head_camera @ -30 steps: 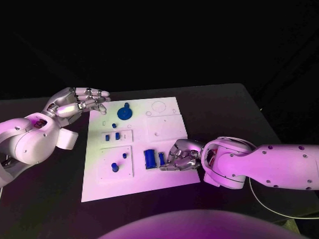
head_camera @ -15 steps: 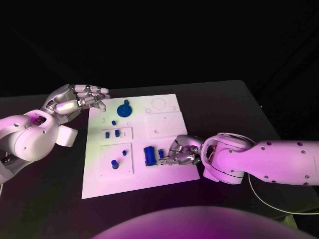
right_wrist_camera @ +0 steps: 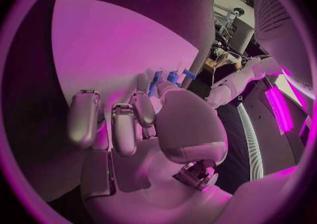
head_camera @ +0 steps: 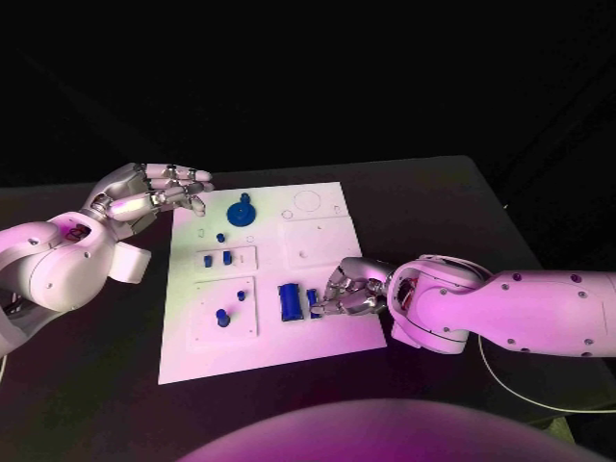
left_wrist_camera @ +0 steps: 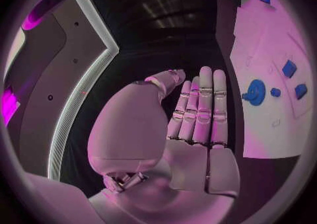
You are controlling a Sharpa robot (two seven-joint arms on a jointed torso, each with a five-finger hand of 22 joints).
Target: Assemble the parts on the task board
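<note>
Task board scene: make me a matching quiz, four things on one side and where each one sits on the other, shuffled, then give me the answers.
Things:
1. left hand
2. right hand
3. round blue disc part
4. large blue block part

Places:
A. on the task board near its far edge
B. off the board, beside its far left corner
C. on the board's near half, just left of a hand's fingers
D. fingers down on the board's near right part, at a small blue part

Pairs: 1-B, 2-D, 3-A, 4-C
</note>
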